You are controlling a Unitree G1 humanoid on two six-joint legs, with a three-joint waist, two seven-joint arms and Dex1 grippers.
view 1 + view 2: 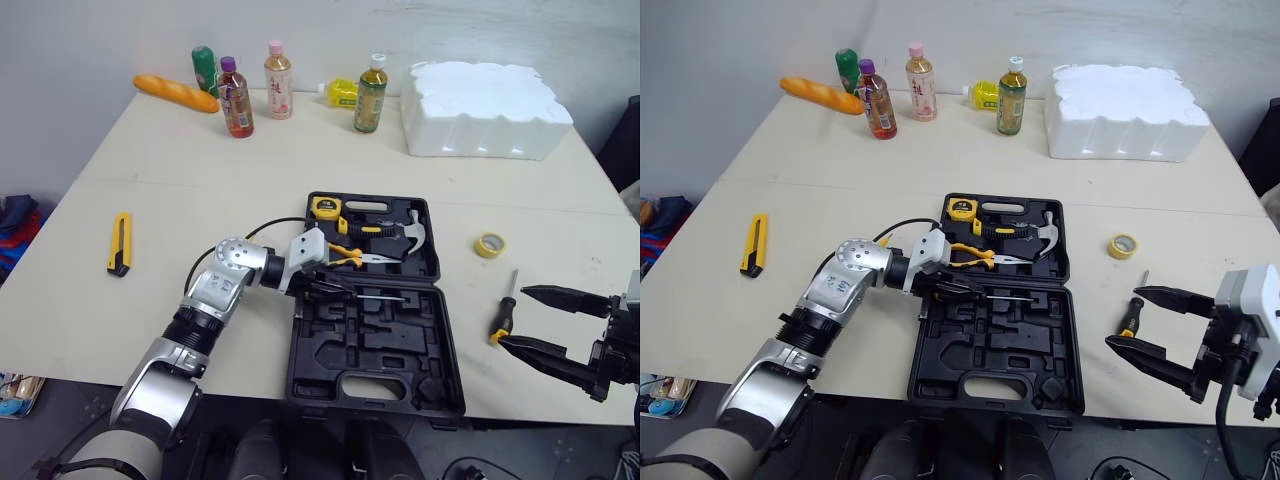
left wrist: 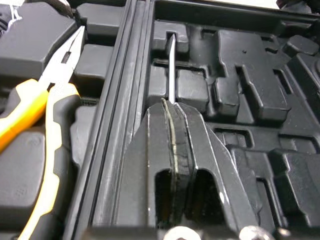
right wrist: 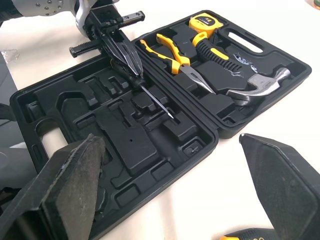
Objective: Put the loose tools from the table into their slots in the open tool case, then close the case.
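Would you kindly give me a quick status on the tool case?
Left gripper shut on screwdriver over open case. Right gripper open by second screwdriver. Utility knife, tape roll loose.

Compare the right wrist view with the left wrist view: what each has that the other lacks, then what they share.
Right wrist view, not the left: yellow tape measure, steel claw hammer, the right gripper with fingers open. Left wrist view, not the right: the pale seam between the left gripper's shut fingers, clamped on the slim black screwdriver. Both: yellow-handled pliers, that screwdriver's thin shaft, the black plastic tool case.
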